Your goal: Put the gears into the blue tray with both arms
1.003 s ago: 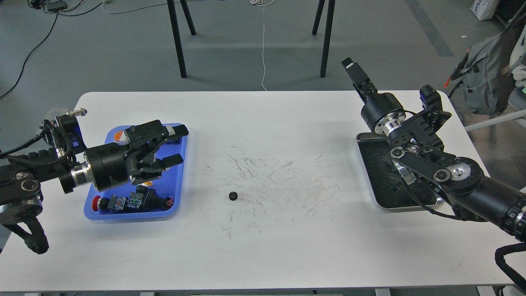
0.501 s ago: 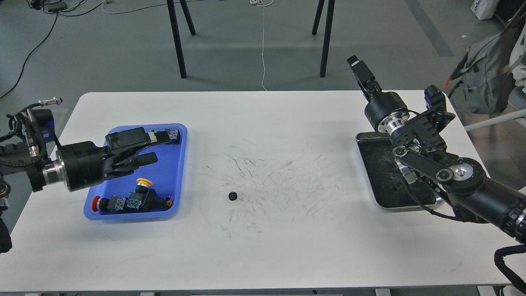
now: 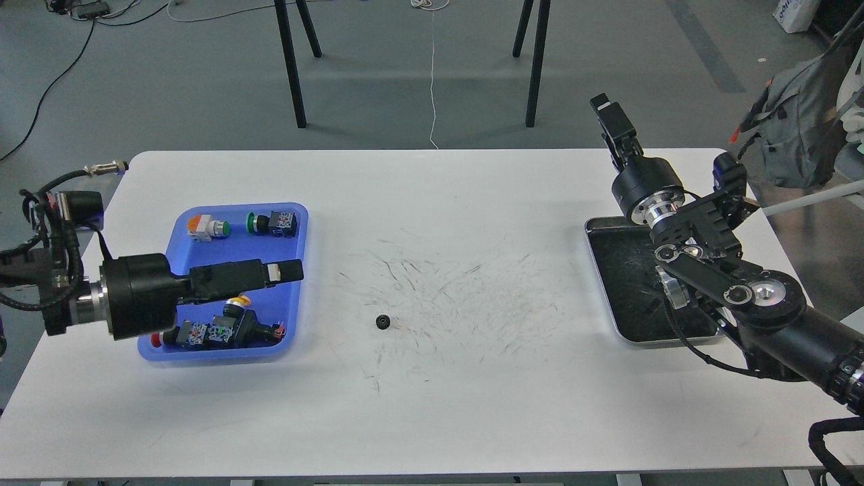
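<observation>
One small black gear (image 3: pixel 383 322) lies alone on the white table, right of the blue tray (image 3: pixel 202 251). My left gripper (image 3: pixel 289 271) hangs over the tray's middle, pointing right and seen side-on, so its fingers merge into one bar. Whether it holds anything cannot be made out. My right gripper (image 3: pixel 609 113) points up and away past the table's far right edge, thin and dark, and its fingers cannot be told apart. The gear sits far from both grippers.
Inside the blue tray are push-button switches: an orange-bodied one (image 3: pixel 206 227), a green-capped one (image 3: pixel 271 223) and a yellow and red cluster (image 3: pixel 223 331). A steel tray (image 3: pixel 621 297) with a dark scratched bottom lies under my right arm. Chair legs stand beyond the table.
My left gripper rolled from an open front-on pose to side-on and drew back, uncovering the two switches at the tray's back. My right gripper shifted to the right. The gear stayed put.
</observation>
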